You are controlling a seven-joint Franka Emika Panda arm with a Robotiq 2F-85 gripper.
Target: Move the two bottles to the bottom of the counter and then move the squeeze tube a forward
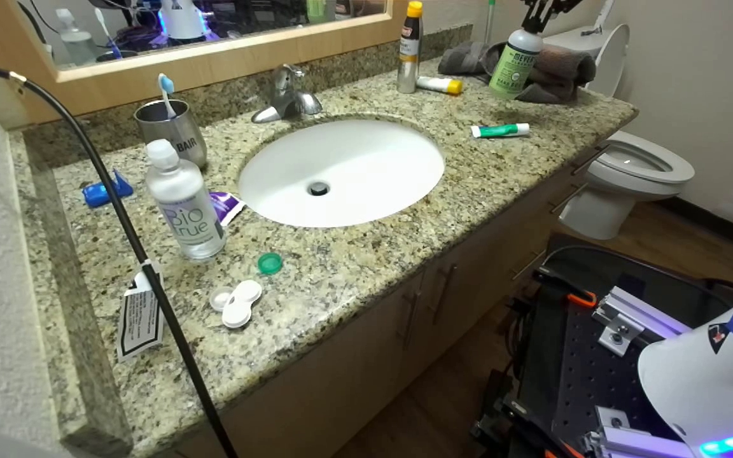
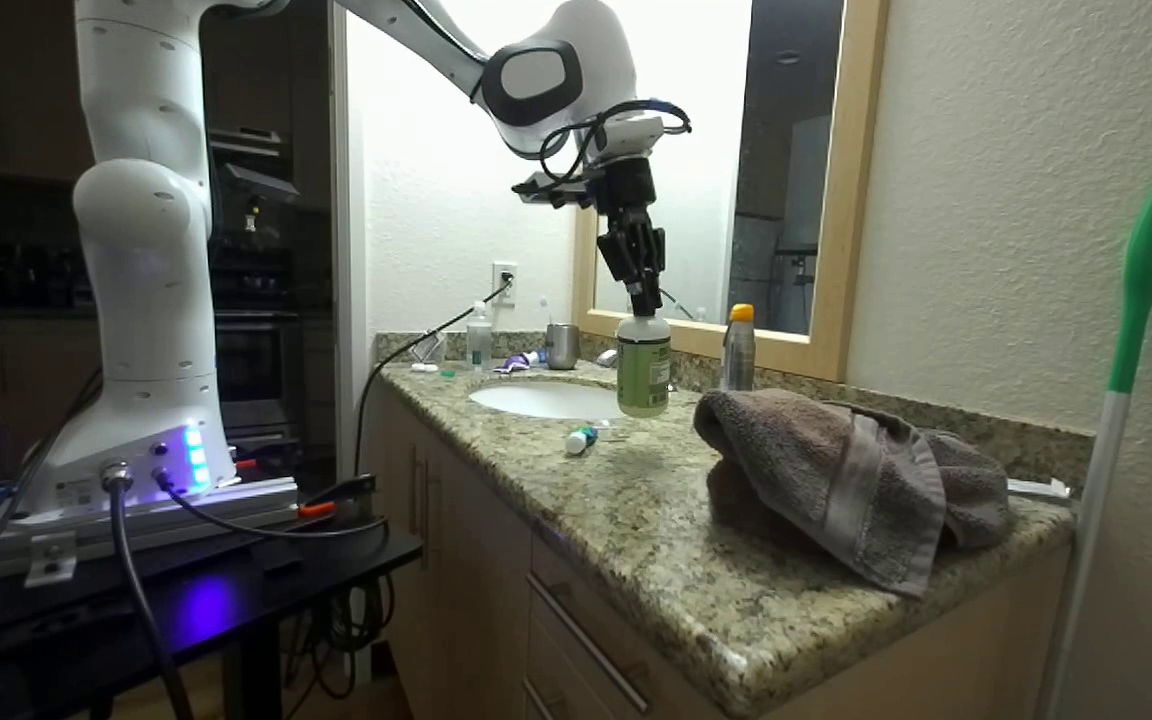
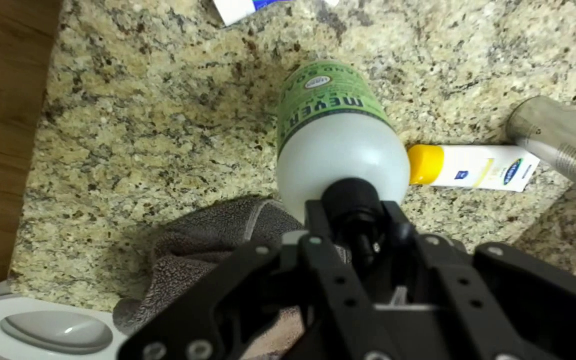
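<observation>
End effector (image 2: 644, 300): gripping soap bottle (image 2: 643, 372) by its top
Narrow hold: it may swing
Towel (image 2: 806, 455) by counter (image 2: 656, 545)'s end edge: could tip it

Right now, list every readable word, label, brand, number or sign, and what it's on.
"MEYER": green-label bottle
"HAND SOAP": same bottle
"Bio true": clear bottle
"BAIR": metal cup
"Cetaphil", probably: yellow-capped tube
Too small or blurred: slim bottle, printed slip, all other print.

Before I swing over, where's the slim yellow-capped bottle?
At the right edge of the wrist view, the slim bottle is next to the white tube. In an exterior view it stands upright by the mirror, right of the faucet.
</observation>
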